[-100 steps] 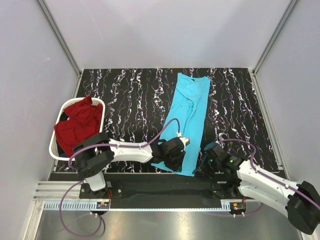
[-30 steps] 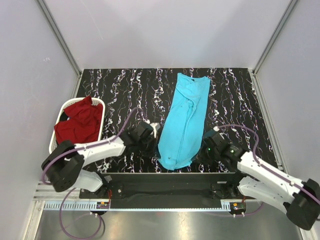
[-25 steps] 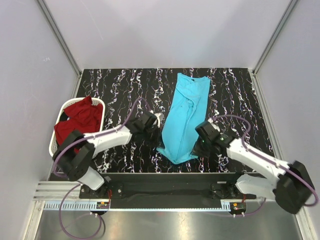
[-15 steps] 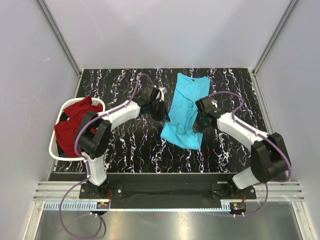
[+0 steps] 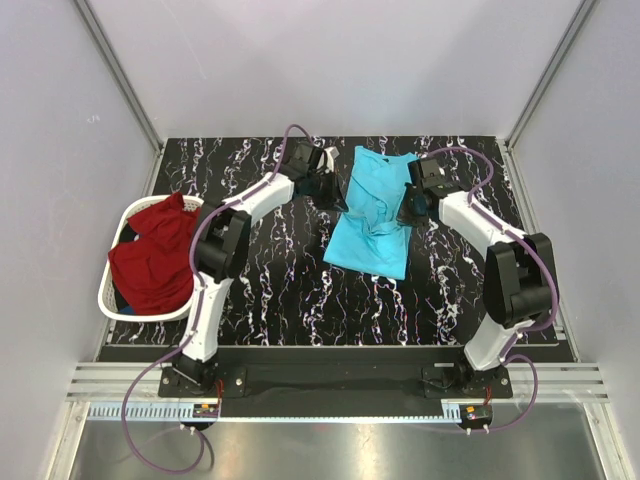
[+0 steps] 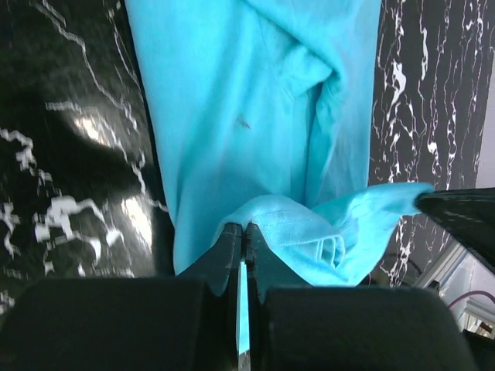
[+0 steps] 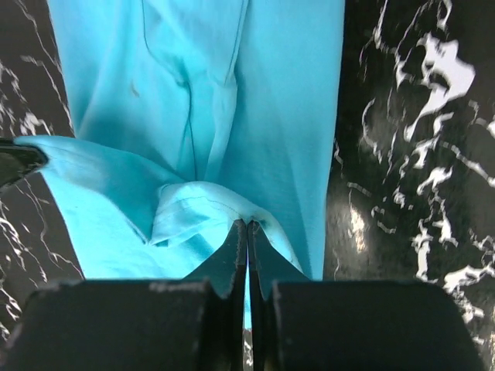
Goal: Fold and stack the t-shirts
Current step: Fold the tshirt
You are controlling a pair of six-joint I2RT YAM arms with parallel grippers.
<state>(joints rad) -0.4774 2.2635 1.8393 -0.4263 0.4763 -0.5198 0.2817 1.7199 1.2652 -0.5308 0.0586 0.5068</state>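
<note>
The turquoise-blue t-shirt (image 5: pixel 372 215) lies on the black marbled table, its near half folded back over the far half. My left gripper (image 5: pixel 336 192) is shut on its hem corner at the shirt's left edge; in the left wrist view the pinched cloth (image 6: pixel 267 212) bunches at my fingertips (image 6: pixel 241 229). My right gripper (image 5: pixel 408 207) is shut on the other hem corner at the right edge, also seen in the right wrist view (image 7: pixel 247 224) with the shirt (image 7: pixel 209 93) spread beyond. The dark red t-shirt (image 5: pixel 155 255) lies crumpled in the basket.
A white plastic laundry basket (image 5: pixel 116 295) stands at the table's left edge. The black marbled table (image 5: pixel 260 290) extends in front of the shirt. Grey walls with metal posts enclose the back and sides.
Both grippers have carried the shirt's near hem from the table's front edge towards the far end, doubling the long strip of shirt over itself. The red shirt has not moved.
</note>
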